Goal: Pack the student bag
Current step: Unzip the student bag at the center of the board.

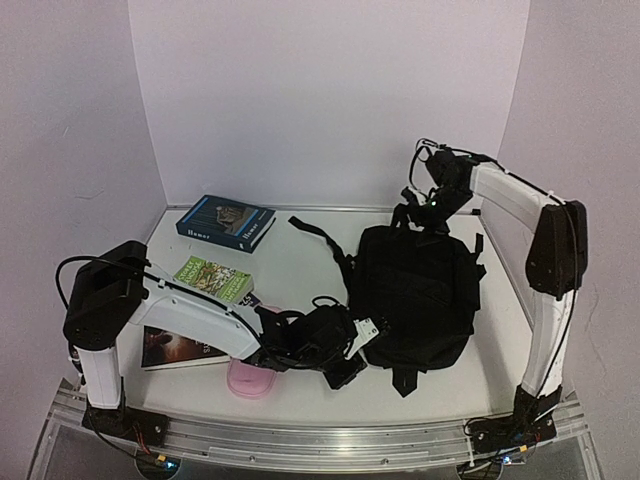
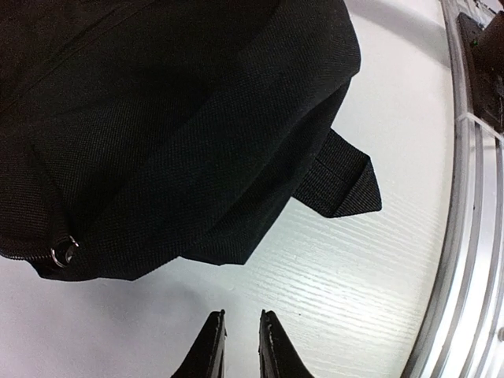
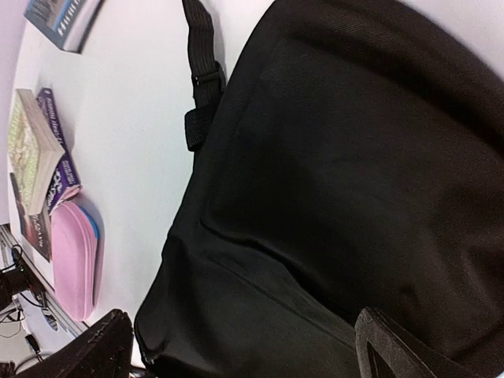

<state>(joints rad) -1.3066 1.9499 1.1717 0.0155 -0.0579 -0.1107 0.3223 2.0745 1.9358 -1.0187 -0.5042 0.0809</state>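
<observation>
Since the student bag (image 1: 415,290) lies mid-right on the table (image 1: 300,265), long axis far-to-near, the right gripper (image 3: 244,315) gapes empty over its far end, while the left gripper (image 2: 240,316), barely cracked open and empty, sits just off its near-left corner.

The student bag (image 1: 415,290), a soft black fabric backpack, lies flat on the right half of the white counter (image 1: 300,270), running from far to near. A long black strap (image 3: 201,39) trails off its far left corner. A short webbing tab (image 2: 346,181) juts from its near end, and a metal zip ring (image 2: 63,252) shows at its edge.
</observation>
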